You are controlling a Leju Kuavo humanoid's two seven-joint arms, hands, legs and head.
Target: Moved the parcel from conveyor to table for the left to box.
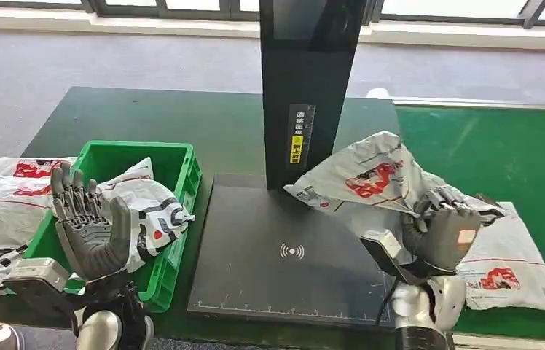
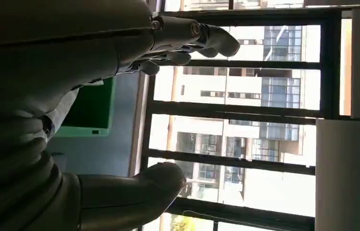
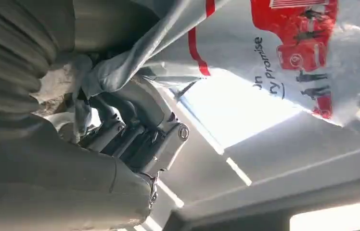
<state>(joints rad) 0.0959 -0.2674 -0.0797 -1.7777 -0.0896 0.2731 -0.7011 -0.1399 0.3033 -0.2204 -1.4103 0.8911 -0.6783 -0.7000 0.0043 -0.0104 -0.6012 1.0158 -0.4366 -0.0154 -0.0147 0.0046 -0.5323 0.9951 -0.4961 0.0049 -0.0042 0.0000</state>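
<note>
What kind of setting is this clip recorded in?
Probably a parcel-sorting demo station in an office-like room: a green conveyor belt with plastic mailers, a black scanning stand, and a green crate holding parcels. The right robot hand holds a parcel.

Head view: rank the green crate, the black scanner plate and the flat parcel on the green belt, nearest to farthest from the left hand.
From the left hand:
1. Green crate, directly behind it.
2. Black scanner plate, centre of table.
3. Flat parcel, far right on the belt.
</note>
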